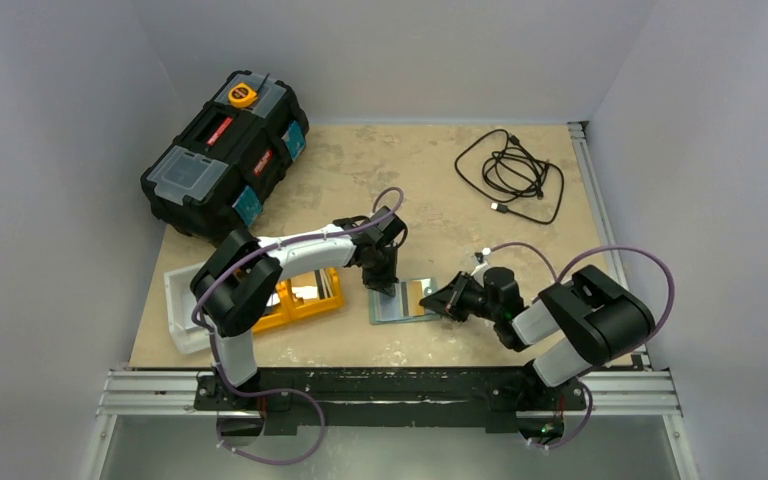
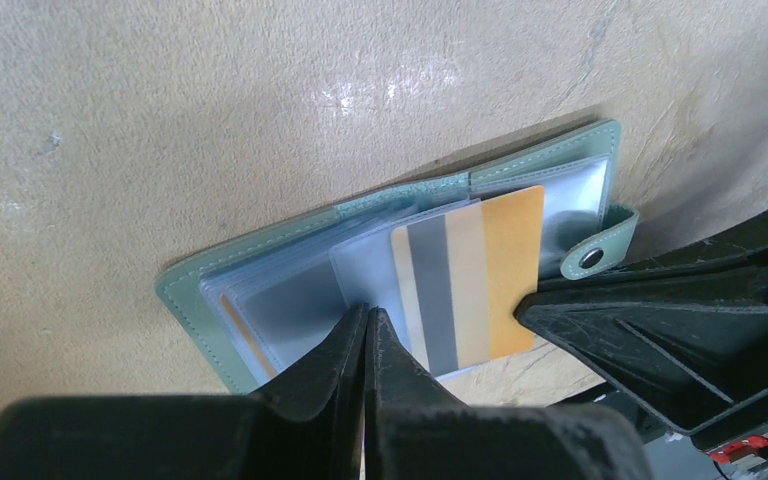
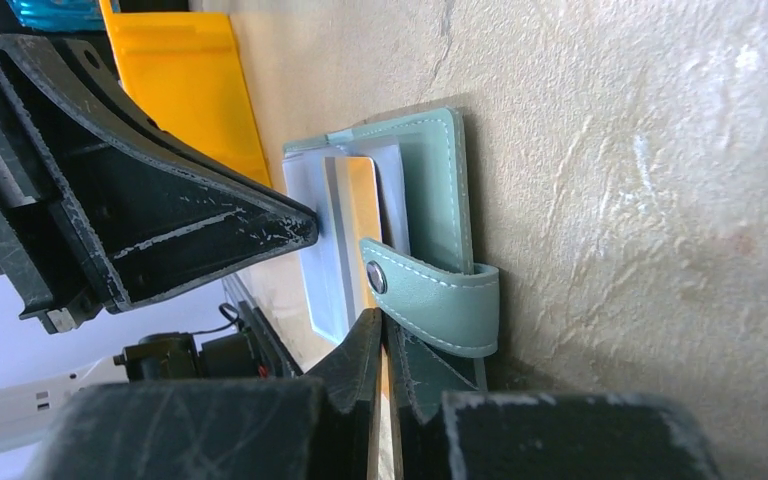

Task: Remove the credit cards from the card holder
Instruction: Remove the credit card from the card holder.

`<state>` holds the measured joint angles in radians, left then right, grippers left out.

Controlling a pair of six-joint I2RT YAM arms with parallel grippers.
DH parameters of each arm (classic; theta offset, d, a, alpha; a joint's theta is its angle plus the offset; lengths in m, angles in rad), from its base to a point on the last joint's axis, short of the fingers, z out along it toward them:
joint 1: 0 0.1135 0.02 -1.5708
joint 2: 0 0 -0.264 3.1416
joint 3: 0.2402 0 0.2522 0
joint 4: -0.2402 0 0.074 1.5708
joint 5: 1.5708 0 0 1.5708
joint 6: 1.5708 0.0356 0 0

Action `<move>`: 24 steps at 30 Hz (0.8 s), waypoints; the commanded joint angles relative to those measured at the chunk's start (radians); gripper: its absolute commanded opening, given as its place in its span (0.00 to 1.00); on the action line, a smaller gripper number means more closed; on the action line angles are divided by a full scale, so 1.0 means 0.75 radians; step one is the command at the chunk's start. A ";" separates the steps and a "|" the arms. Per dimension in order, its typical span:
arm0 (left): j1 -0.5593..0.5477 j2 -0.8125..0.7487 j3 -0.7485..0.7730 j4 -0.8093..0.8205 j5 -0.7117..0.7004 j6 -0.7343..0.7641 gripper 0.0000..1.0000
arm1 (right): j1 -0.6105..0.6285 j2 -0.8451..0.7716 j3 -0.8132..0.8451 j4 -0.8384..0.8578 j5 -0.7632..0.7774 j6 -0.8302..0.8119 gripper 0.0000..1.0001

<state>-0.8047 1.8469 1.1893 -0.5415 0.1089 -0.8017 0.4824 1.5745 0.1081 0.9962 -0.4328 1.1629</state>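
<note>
Tan, scuffed bench (image 1: 440, 180) boxed in by plain white walls, seen from above. Both arms are bent in toward the middle and meet over the card holder (image 1: 392, 310), which lies open and flat just right of the orange tray (image 1: 272, 318).

The left arm (image 1: 300, 250) reaches across from its base with the wrist tipped down. The left gripper (image 2: 367, 315) has its fingers pressed together, tips down on a clear sleeve of the holder; can't tell if it's actually pinching the plastic.

The right arm (image 1: 580, 320) is folded low and points left. The right gripper (image 3: 380, 325) comes in nearly level with the bench, beside the snap strap (image 3: 435, 295). Its fingers are narrow, with a thin orange edge between them, so it looks clamped on the credit card (image 2: 480, 270).

Counts: two arms and one holder. One card shows clearly, orange with a grey stripe, sticking partway out of its sleeve. A second orange sliver (image 2: 235, 335) sits in a sleeve further left. Also one black toolbox (image 1: 222, 155), one coiled cable (image 1: 512, 175) and one white tray (image 1: 180, 300).
</note>
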 commanded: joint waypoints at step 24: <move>0.040 -0.041 0.153 -0.201 -0.082 0.125 0.00 | -0.015 -0.526 0.315 -0.796 0.006 -0.267 0.00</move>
<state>-0.7845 1.8397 1.2331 -0.6334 0.0822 -0.7525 0.4767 1.2144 0.2794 0.4606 -0.4110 1.0058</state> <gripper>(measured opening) 0.003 0.004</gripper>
